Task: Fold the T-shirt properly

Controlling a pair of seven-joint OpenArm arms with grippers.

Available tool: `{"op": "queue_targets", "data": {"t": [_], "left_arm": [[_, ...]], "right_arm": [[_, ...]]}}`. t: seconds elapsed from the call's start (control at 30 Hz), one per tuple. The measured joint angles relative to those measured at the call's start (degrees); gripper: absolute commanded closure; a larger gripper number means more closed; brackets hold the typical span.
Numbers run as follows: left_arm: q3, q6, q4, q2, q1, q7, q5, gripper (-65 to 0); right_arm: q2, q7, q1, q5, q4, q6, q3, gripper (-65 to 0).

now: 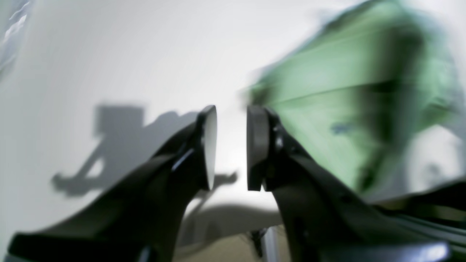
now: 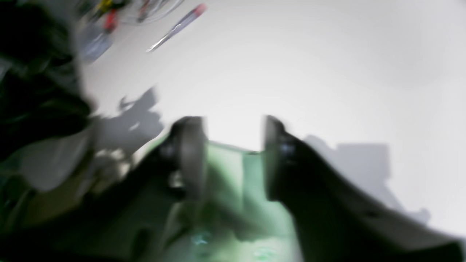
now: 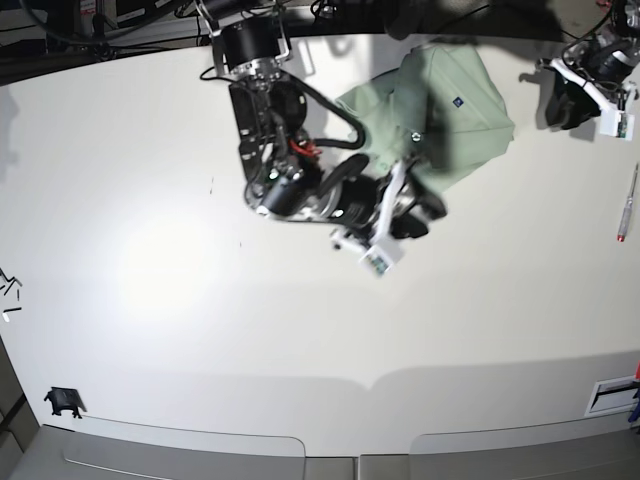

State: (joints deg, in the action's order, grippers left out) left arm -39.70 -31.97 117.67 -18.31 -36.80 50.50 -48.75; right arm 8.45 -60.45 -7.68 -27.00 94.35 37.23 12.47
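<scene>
Sage-green and soft, the short-sleeved cotton-like T-shirt [image 3: 445, 110] lies bunched near the top centre of the base view on the broad white table [image 3: 150, 250], its tiny dark label patch [image 3: 457, 100] facing up and its lower edge disappearing under the black arm that reaches in from the upper left. It looks light, limp and without any stiffness, so it will probably sag and crease wherever it is lifted and drag rather than slide as one piece; nothing about it seems fragile or slippery. The right gripper [image 2: 233, 156] hangs over a green edge of the cloth in the lower middle of its wrist view, with its jaws parted and cloth visible behind the gap; the blur keeps me from telling whether any fabric is pinched. The left gripper [image 1: 231, 145] sits at the upper right of the base view, well apart from the shirt, with a clear gap between its flat pads [image 1: 210, 145] and only bare table behind, so it grasps nothing. Good places to take hold would likely be a hem corner or a shoulder seam, where doubled fabric gives more to pinch, one for each gripper so that the cloth spreads flat before any fold. A thin red-ended screwdriver [image 3: 628, 205] lies at the right edge of the base view.
</scene>
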Motion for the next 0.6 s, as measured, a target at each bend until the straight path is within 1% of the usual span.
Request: {"op": "queue_targets", "data": {"t": [0.03, 0.07, 0.17, 0.23, 0.3, 0.33, 0.4, 0.43, 0.47, 0.5, 0.53, 0.6], "left_arm": [[0.0, -1.7, 0.0, 0.9, 0.0, 0.2, -1.7, -6.3], [0.2, -2.7, 0.0, 1.7, 0.0, 0.5, -3.0, -4.4], [3.0, -3.0, 0.0, 3.4, 0.0, 0.4, -4.2, -0.6], [6.2, -3.0, 0.0, 3.5, 0.0, 0.5, -4.1, -0.2], [9.7, -3.0, 0.0, 3.5, 0.0, 1.0, -1.8, -0.9], [11.4, -3.0, 0.0, 3.5, 0.0, 1.9, 0.6, -3.4], [13.8, -2.5, 0.0, 3.6, -0.1, 3.3, 5.3, -13.2], [14.7, 0.6, 0.0, 3.6, -0.2, 3.6, 6.6, -18.0], [15.1, 3.2, 0.0, 3.6, -0.2, 3.8, 7.7, -20.6], [15.4, 4.6, 0.0, 3.5, -0.2, 3.9, 8.6, -20.7], [15.6, 4.9, 0.0, 3.5, -0.4, 5.0, 8.4, -20.7], [15.7, 4.9, 0.0, 3.5, -1.9, 5.2, 7.2, -20.7]], "right_arm": [[0.0, -0.1, -0.5, -0.1, 0.0, 0.0, -1.7, 0.0], [0.0, 0.0, -0.9, -0.4, 0.0, -0.1, -3.1, 0.0], [0.0, 0.1, -0.5, -0.7, 0.0, -0.1, -5.5, 0.0], [0.0, -0.1, -0.4, -0.5, 0.0, -0.1, -5.9, 0.0], [0.1, -0.3, -0.4, -0.7, 0.0, -0.1, -5.7, 0.0], [0.2, -1.0, -0.5, -0.9, 0.0, -0.1, -5.5, 0.0], [0.1, -1.9, -0.5, -0.9, 0.0, 0.1, -5.4, 0.0], [0.1, -2.1, -0.4, -0.9, 0.0, 0.1, -5.4, 0.0], [0.1, -2.1, -0.4, -0.8, 0.0, 0.1, -5.4, 0.0], [0.1, -2.0, -0.4, -0.7, 0.0, 0.1, -5.4, 0.0], [0.1, -2.0, -0.4, -0.7, 0.0, 0.1, -5.4, 0.0], [0.1, -2.0, -0.4, -0.7, 0.0, 0.1, -5.4, 0.0]]}}
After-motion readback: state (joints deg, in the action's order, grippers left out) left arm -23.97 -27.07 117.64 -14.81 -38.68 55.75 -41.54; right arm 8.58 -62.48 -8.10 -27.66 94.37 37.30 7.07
